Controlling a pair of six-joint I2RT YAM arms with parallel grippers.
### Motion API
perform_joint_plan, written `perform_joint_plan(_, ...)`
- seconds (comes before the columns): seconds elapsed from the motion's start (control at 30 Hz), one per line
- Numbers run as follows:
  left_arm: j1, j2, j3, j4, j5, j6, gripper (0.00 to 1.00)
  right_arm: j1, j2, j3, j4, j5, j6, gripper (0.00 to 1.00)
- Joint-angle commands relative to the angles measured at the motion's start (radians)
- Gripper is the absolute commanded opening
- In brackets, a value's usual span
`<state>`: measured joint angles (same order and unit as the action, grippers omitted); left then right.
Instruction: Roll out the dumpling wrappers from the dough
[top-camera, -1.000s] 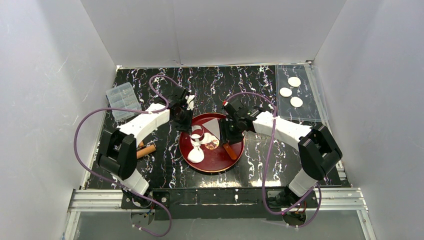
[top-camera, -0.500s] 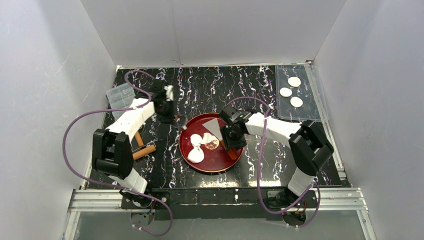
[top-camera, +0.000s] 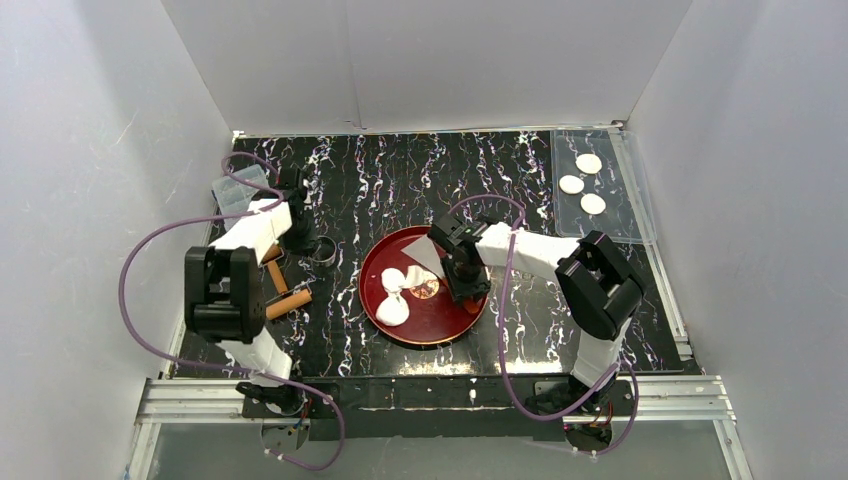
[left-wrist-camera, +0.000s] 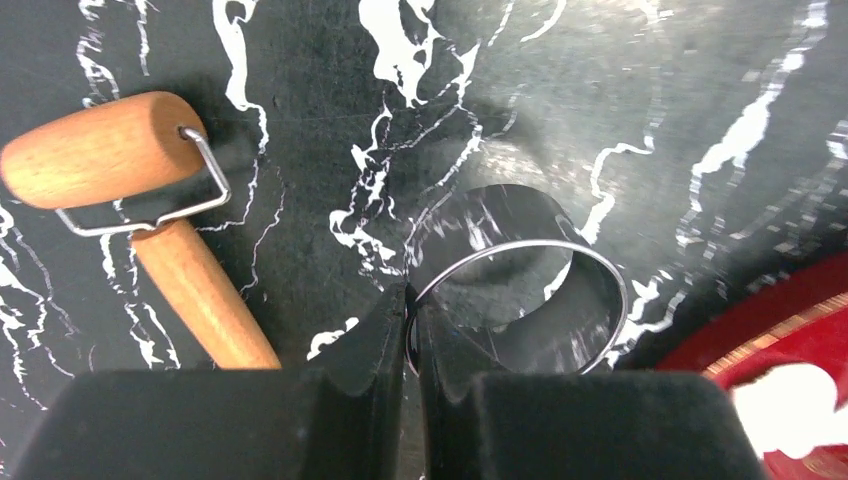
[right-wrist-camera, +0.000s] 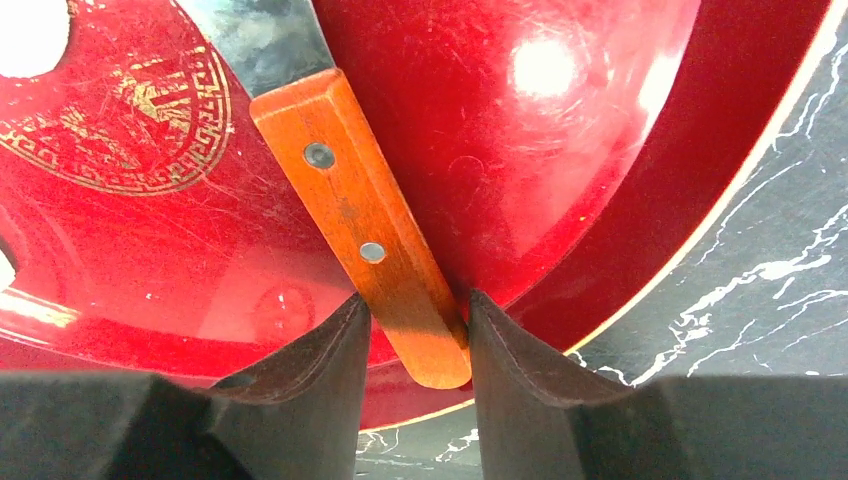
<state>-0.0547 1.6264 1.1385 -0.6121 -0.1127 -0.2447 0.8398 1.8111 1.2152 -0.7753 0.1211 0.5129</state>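
At the right side of the red tray (top-camera: 440, 335), in which the dough (top-camera: 392, 312) lies in lumps, the right gripper (right-wrist-camera: 418, 300) straddles the scraper handle (right-wrist-camera: 350, 190); whether its fingers already bear on it cannot be told. Left of the tray, the left gripper (left-wrist-camera: 408, 300) is clamped on the metal ring (left-wrist-camera: 590, 285) wall; the judged step is scraper work on the dough, which first requires a firm grip. Far right lie three dumpling wrappers (top-camera: 572, 184); no writing is legible, only a gold emblem (right-wrist-camera: 130, 110).

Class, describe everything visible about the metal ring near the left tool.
The metal ring is a thin, shiny, open band of bare metal that mirrors the marbled black table. With its opening upward, it is left of the red tray and apart from it. The left tool, shut, pinches its near wall. Nothing else visibly touches it.
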Motion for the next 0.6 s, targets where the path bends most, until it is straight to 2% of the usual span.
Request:
perform_joint_plan(0.0,-0.002,0.074,0.023,0.003,-0.053,0.014,0.00,-0.001,0.030,0.026,-0.021,0.043,-0.021,0.43)
perform_joint_plan(0.03,-0.002,0.081,0.020,0.008,-0.046,0.019,0.00,0.000,0.033,0.029,-0.023,0.047,-0.024,0.38)
perform_joint_plan(0.1,-0.002,0.086,0.014,0.008,-0.030,0.024,0.00,0.000,0.037,0.036,-0.029,0.057,-0.027,0.21)
perform_joint_plan(0.2,-0.001,0.066,0.014,0.008,-0.011,0.021,0.33,-0.001,0.025,0.044,-0.041,0.069,-0.034,0.03)
perform_joint_plan(0.27,-0.002,0.039,0.015,0.008,-0.005,0.021,0.59,-0.001,0.006,0.054,-0.051,0.077,-0.041,0.01)
perform_joint_plan(0.3,-0.003,0.026,0.015,0.008,-0.002,0.023,0.65,0.000,-0.001,0.064,-0.059,0.077,-0.048,0.01)
perform_joint_plan(0.4,-0.002,-0.023,0.013,0.006,0.018,0.026,0.75,-0.001,-0.026,0.111,-0.096,0.073,-0.064,0.01)
perform_joint_plan(0.57,-0.005,-0.111,0.004,0.007,0.128,0.038,0.77,-0.003,-0.085,0.190,-0.151,0.061,-0.088,0.01)
